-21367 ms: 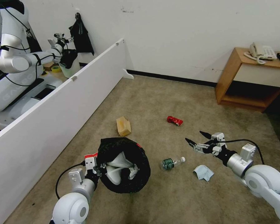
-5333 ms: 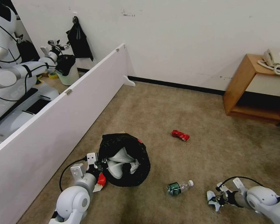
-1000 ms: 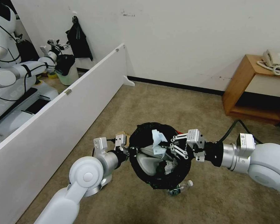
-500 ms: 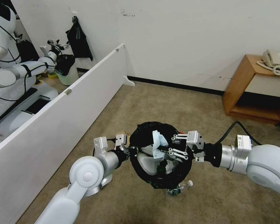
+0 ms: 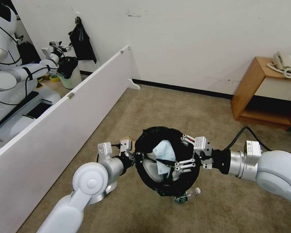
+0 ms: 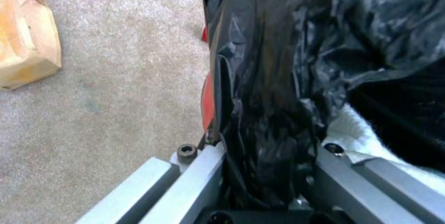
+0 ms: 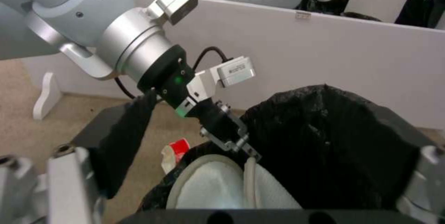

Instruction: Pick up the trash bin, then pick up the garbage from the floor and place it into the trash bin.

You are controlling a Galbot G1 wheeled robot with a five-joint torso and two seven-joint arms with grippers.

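Note:
The trash bin [image 5: 152, 137], red with a crinkly black liner, hangs tilted above the carpet. My left gripper [image 5: 135, 157] is shut on its rim, and the left wrist view shows the liner [image 6: 278, 78] pinched in my left gripper [image 6: 264, 154] beside the red body [image 6: 207, 102]. My right gripper [image 5: 181, 152] is open over the bin's mouth. A light blue cloth [image 5: 165, 154] lies inside on white slippers [image 7: 222, 185]. A green-labelled bottle [image 5: 187, 196] lies on the floor under the bin. A tan paper bag [image 6: 25, 54] and a red-white cup [image 7: 176, 149] lie on the carpet near the left gripper [image 7: 227, 130].
A long white partition board [image 5: 71, 106] runs along my left, with another robot [image 5: 9, 77] and a white bin [image 5: 69, 72] behind it. A wooden side table [image 5: 265, 94] with a phone stands at the far right. Bare carpet lies ahead.
The light blue cloth has left my right gripper's fingertips and dropped into the bin. The right gripper's fingers have spread wider. The left arm and the bin have risen and moved right.

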